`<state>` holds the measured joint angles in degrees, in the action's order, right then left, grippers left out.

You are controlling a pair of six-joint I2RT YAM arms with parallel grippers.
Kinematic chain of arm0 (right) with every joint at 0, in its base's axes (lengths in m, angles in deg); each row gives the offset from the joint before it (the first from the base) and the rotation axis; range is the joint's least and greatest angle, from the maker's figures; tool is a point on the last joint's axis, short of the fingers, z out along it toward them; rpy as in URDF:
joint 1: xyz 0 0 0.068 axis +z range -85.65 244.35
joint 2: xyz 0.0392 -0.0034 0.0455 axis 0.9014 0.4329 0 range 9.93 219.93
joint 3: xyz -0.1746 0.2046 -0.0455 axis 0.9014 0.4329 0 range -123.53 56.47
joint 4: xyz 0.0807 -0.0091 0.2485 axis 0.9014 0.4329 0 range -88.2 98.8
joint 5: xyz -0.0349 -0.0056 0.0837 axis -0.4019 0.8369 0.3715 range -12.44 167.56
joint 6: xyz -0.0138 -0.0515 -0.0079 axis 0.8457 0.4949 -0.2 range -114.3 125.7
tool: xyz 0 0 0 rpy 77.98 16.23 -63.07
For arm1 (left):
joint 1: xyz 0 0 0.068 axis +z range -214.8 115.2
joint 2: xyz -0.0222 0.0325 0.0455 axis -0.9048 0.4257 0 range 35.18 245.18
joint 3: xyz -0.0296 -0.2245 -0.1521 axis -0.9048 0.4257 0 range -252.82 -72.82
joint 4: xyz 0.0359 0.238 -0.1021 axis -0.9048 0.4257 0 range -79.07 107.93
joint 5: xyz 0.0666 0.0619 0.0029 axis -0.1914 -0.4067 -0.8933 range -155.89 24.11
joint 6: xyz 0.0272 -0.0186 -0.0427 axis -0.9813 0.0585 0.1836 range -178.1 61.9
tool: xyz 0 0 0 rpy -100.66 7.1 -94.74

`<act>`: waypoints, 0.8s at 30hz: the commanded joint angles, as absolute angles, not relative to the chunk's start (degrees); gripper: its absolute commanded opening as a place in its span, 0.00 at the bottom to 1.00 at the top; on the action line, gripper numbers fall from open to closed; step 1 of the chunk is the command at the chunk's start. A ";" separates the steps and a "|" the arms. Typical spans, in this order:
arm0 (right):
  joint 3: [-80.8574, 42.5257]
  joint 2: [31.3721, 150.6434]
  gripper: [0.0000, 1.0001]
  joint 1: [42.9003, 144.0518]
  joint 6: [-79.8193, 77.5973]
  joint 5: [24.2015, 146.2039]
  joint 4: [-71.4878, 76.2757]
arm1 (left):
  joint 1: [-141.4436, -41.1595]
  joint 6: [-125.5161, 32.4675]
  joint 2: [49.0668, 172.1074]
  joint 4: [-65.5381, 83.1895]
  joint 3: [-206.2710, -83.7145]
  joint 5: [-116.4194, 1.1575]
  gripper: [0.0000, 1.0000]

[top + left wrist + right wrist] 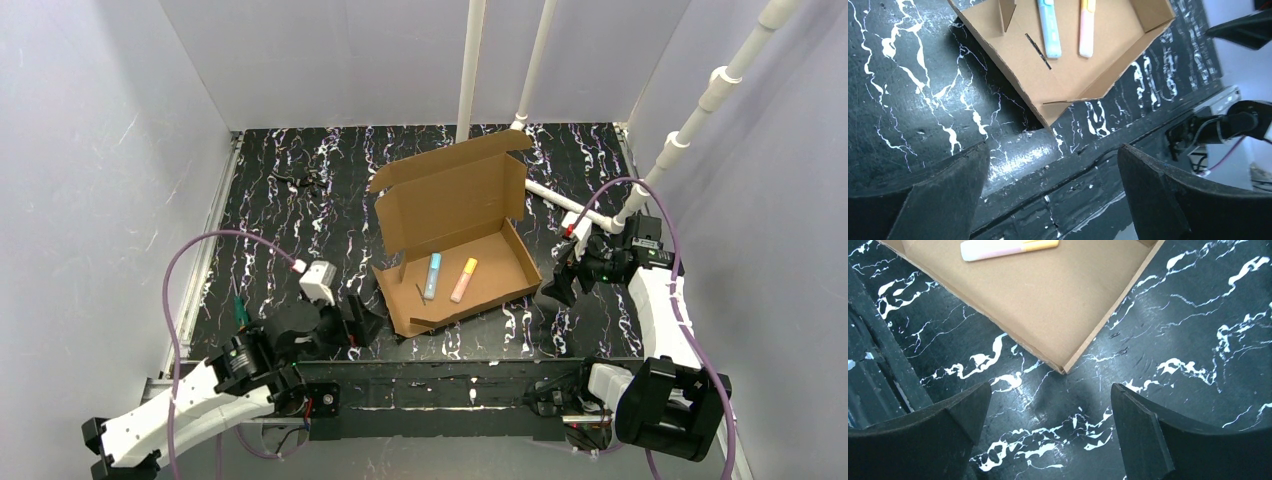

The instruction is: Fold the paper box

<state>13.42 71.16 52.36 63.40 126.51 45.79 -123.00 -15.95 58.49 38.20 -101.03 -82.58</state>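
The paper box (500, 262) is brown cardboard and sits mid-table with its lid (455, 200) standing upright behind a shallow tray. A blue highlighter (433, 275) and a pink-and-orange highlighter (464, 280) lie inside the tray. My left gripper (368, 322) is open beside the box's near-left corner, with nothing between its fingers. In the left wrist view that corner of the box (1068, 70) lies just beyond the open left gripper (1052, 147). My right gripper (558, 288) is open by the near-right corner. The right wrist view has the box corner (1048, 295) ahead of the empty right gripper (1050, 386).
White pipes (560, 195) lie and stand at the back right of the black marbled table (300, 230). A small dark object (300, 180) rests at the back left. Grey walls close in on three sides. A black strip (450, 385) runs along the near edge.
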 commanded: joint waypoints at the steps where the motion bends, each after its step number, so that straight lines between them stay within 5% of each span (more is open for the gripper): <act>1: 10.51 71.45 0.98 52.04 64.76 124.05 51.33 | -122.66 -12.31 50.56 41.98 -99.69 -84.21 0.98; 24: 11.96 73.41 0.98 51.17 65.46 126.64 48.64 | -122.63 -3.41 59.15 32.72 -94.62 -82.57 0.98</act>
